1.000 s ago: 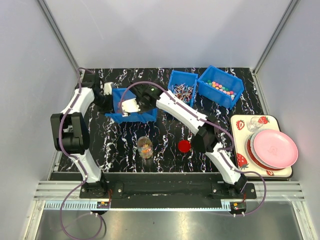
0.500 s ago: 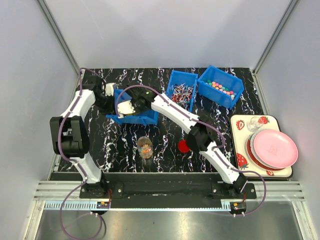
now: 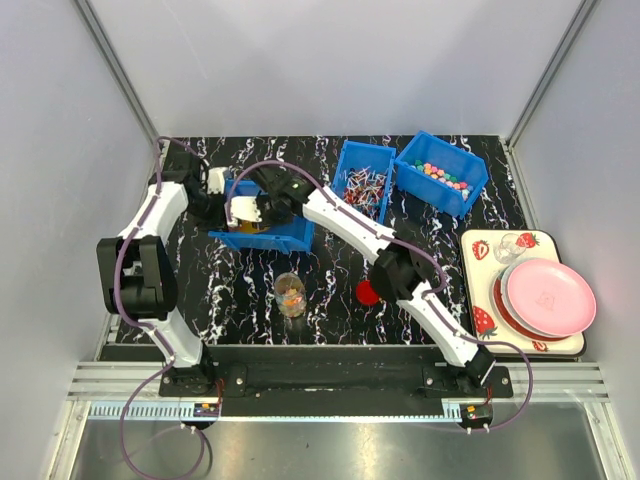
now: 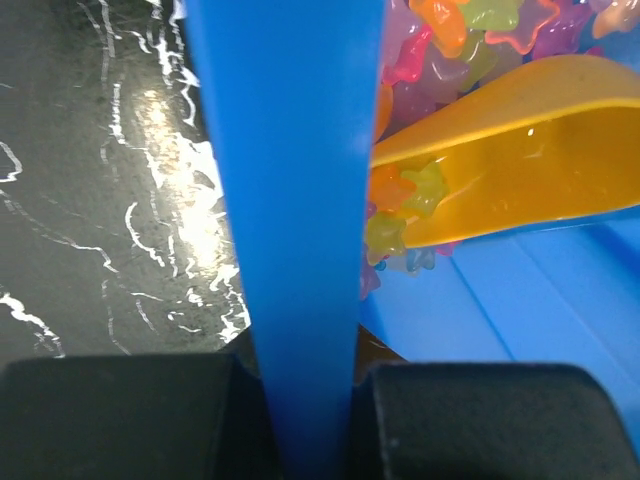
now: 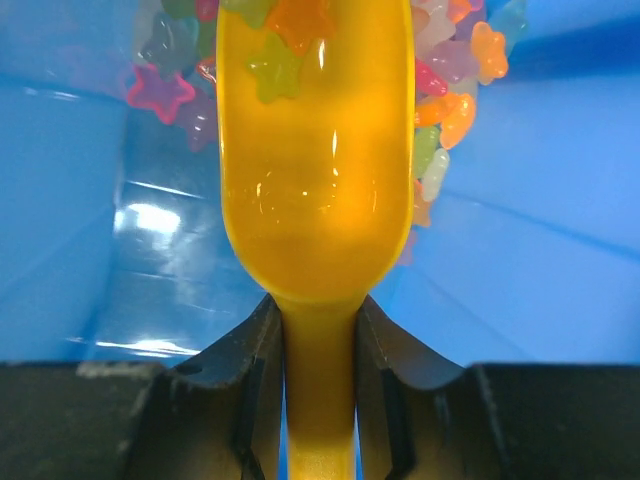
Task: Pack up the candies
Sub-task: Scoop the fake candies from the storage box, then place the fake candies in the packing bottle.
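Over at the leftmost blue bin (image 3: 270,240), the left pincer (image 4: 305,420) clamps its wall; the right pincer (image 5: 318,345) grips the yellow scoop (image 5: 315,180), scooping star candies (image 5: 455,80). Next, probably a level lift.

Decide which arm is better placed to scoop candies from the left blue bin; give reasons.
Right: the right pincer is shut on the yellow scoop, sitting among the star candies; the left pincer only clamps the bin wall.
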### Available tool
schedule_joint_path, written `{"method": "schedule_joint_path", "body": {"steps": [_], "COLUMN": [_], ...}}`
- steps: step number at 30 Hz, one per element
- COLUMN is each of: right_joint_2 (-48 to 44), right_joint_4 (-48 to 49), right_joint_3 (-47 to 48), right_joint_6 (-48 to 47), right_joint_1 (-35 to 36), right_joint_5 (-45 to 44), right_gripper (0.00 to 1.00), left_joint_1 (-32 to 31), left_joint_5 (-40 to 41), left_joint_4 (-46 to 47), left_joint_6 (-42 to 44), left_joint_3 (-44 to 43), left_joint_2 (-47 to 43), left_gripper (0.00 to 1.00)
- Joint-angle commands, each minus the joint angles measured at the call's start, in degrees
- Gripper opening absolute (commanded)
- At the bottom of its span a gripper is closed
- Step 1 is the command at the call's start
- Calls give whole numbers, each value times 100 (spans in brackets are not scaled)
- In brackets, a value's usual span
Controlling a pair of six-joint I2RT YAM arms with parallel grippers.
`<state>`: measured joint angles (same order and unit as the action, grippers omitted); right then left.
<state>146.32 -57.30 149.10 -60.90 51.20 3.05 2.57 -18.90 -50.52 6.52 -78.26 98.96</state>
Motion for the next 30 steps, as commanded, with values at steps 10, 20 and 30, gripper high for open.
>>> {"method": "schedule_joint_path", "body": {"steps": [10, 20, 30], "right_joint_2": [-816, -1079, -1325], "right_joint_4": [1379, 1256, 897], "right_joint_3": [-725, -575, -303], "right_joint_6": [2038, 2074, 2179], "right_joint_1": [-707, -804, -945], "right_joint_5": [1839, 1980, 2340], "right_gripper": [0, 0, 0], "left_joint_1": [138, 323, 402], "left_joint_5": [-950, -598, -352], "left_joint_4": [218, 157, 139], "left_joint_6": [-37, -116, -178], "left_joint_3": [-190, -199, -216], "left_joint_2": [-492, -377, -316], "left_gripper": [0, 0, 0]}}
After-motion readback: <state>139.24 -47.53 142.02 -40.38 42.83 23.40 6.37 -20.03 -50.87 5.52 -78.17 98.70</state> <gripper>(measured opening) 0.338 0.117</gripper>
